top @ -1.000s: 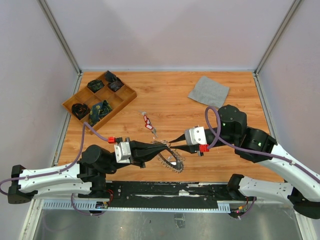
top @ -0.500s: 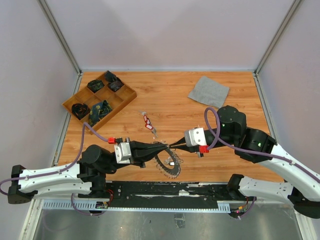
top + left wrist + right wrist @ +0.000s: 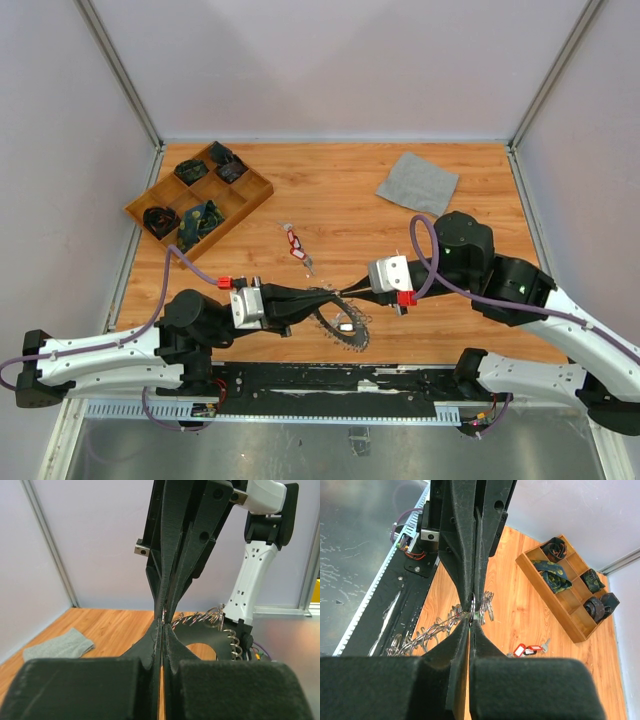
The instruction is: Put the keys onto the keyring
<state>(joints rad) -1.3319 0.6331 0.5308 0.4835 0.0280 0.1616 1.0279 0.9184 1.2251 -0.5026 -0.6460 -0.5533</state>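
Observation:
The keyring (image 3: 345, 330), a big black ring fringed with small rings, hangs tilted just above the table between the arms. My left gripper (image 3: 332, 293) is shut on its upper rim, and my right gripper (image 3: 347, 293) meets it tip to tip, shut on a small ring at the same spot. In the right wrist view my right gripper (image 3: 471, 621) pinches that small ring (image 3: 473, 605) under the left fingers (image 3: 462, 530). The left wrist view has my left gripper (image 3: 161, 626) shut, with the fringe of the keyring (image 3: 200, 617) behind. Red-tagged keys (image 3: 294, 243) (image 3: 529, 650) lie loose on the table.
A wooden compartment tray (image 3: 225, 222) with dark items stands at the back left. A grey cloth square (image 3: 417, 182) lies at the back right. The black base rail (image 3: 330, 380) runs along the near edge.
My right gripper has shut at the left gripper's tips. The keyring has swung from hanging more edge-on to showing more of its face. The left arm has barely moved.

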